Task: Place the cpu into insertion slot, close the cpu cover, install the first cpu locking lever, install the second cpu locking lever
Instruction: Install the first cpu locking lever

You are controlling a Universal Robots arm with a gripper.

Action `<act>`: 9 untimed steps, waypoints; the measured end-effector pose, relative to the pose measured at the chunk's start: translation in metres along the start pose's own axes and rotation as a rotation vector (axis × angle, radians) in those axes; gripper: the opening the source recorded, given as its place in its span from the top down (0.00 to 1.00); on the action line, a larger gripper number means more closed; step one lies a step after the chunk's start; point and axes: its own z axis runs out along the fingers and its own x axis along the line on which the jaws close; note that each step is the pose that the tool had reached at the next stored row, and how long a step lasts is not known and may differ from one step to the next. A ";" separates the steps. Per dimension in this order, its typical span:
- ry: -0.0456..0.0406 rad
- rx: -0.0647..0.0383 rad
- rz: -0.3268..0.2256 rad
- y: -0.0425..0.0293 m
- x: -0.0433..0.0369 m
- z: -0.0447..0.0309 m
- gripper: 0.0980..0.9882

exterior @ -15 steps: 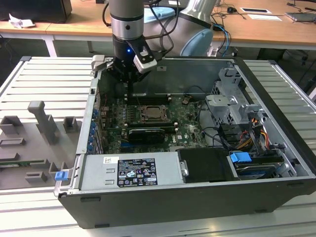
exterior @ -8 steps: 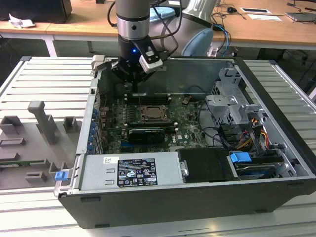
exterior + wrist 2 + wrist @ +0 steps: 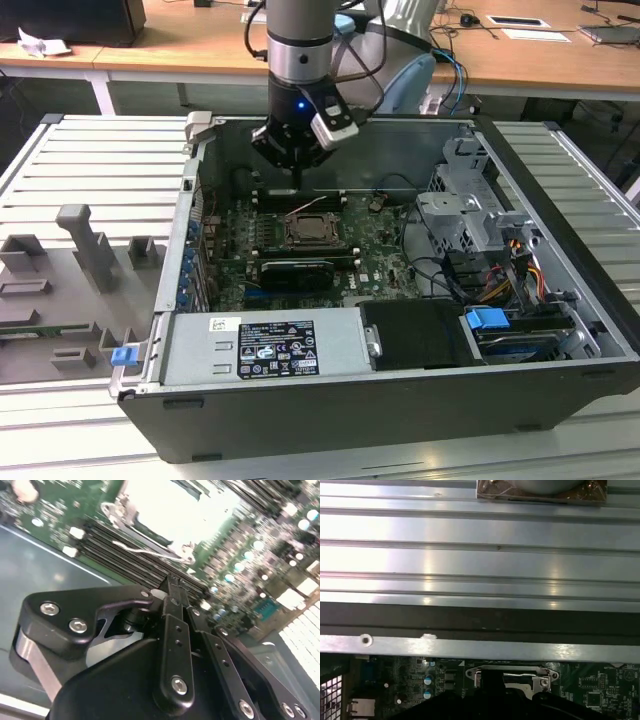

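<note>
Above motherboard, centre of exterior view: gripper (image 3: 297, 172) hangs over memory slots behind insertion slot (image 3: 311, 231), fingers pinched together, nothing visibly between them. Socket sits mid-frame inside open computer case (image 3: 560, 330), beside memory slots (image 3: 300, 262).

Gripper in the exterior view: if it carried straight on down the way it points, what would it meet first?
Probably the memory slots behind the insertion slot on the green circuit board, or the board just behind them; the gripper hangs above that spot, though depth is unclear.
</note>
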 end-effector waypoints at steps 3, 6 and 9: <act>-0.0003 -0.006 0.000 -0.0004 -0.0117 0.0007 0.99; -0.0013 -0.036 0.000 -0.0008 -0.0131 0.0027 0.99; -0.0022 -0.036 -0.005 -0.0022 -0.0130 0.0077 0.99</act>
